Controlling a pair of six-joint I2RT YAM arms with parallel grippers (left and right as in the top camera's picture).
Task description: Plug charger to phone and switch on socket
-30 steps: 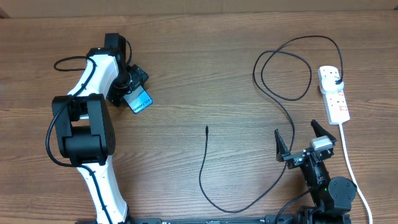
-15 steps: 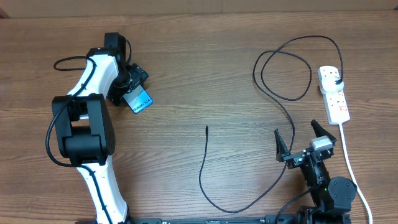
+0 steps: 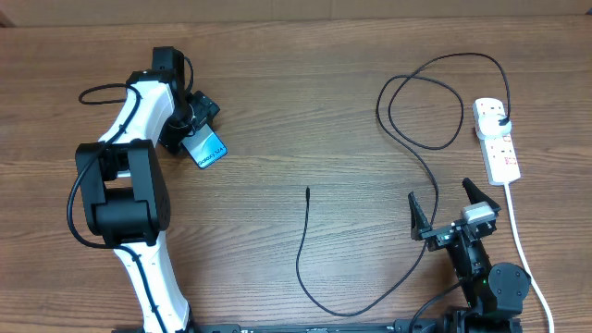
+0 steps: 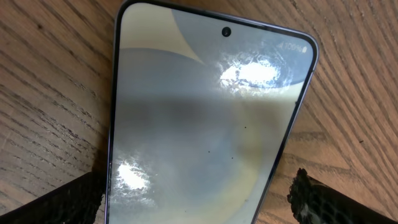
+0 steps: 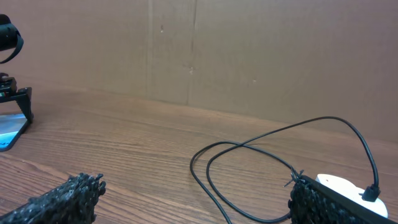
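- Judged the phone [image 3: 207, 149] light, rigid and glass-slick; best pinched across its long edges.
- Found it flat, screen up, on the left of the table [image 3: 277, 83].
- Saw the left gripper [image 3: 197, 127] spread wide, fingers [image 4: 59, 202] flanking the phone, clamping nothing.
- Judged the charger [image 3: 302, 248] limp; best taken just behind its tip, mid-table, well apart from the phone.
- Saw the right gripper [image 3: 439, 196] gaping, empty, near the socket [image 3: 497, 139].

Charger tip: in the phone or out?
Out. The charger tip lies loose on the table, well apart from the phone.
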